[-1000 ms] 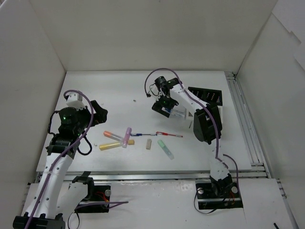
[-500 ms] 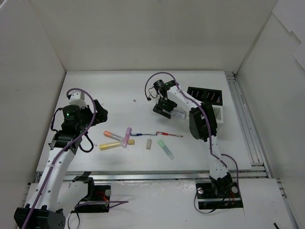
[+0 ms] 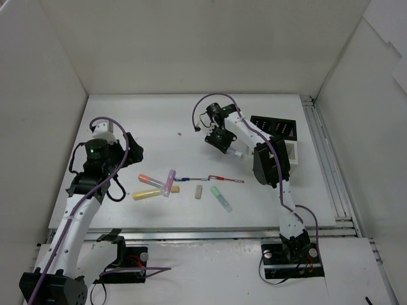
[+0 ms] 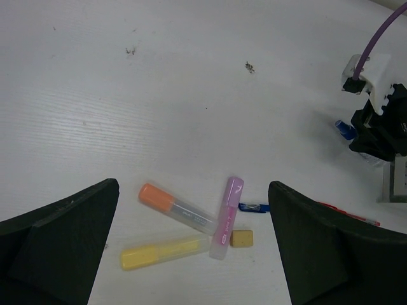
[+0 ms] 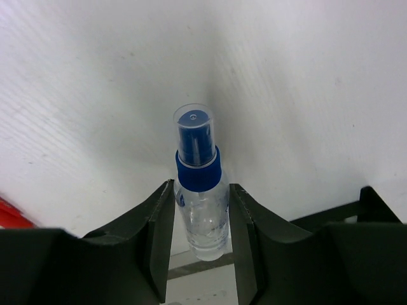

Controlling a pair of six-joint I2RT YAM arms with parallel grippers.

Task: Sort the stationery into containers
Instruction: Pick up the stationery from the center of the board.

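Nearest the arm bases lie a pale green marker [image 3: 220,197] with a clear barrel and a beige eraser [image 3: 199,192]. Left of them the yellow marker [image 4: 162,251], the orange-capped marker [image 4: 175,203] and the pink marker [image 4: 227,216] cluster together, a small tan eraser [image 4: 241,238] just beside the pink one. The left gripper [image 4: 194,187] hovers above them, its fingers spread wide. Thin blue-and-red pens [image 3: 216,180] lie end to end beyond. Farther back, the right gripper [image 5: 201,190] pinches the clear blue-capped spray bottle by its transparent body, near the white box [image 3: 291,151] and the black box [image 3: 273,127].
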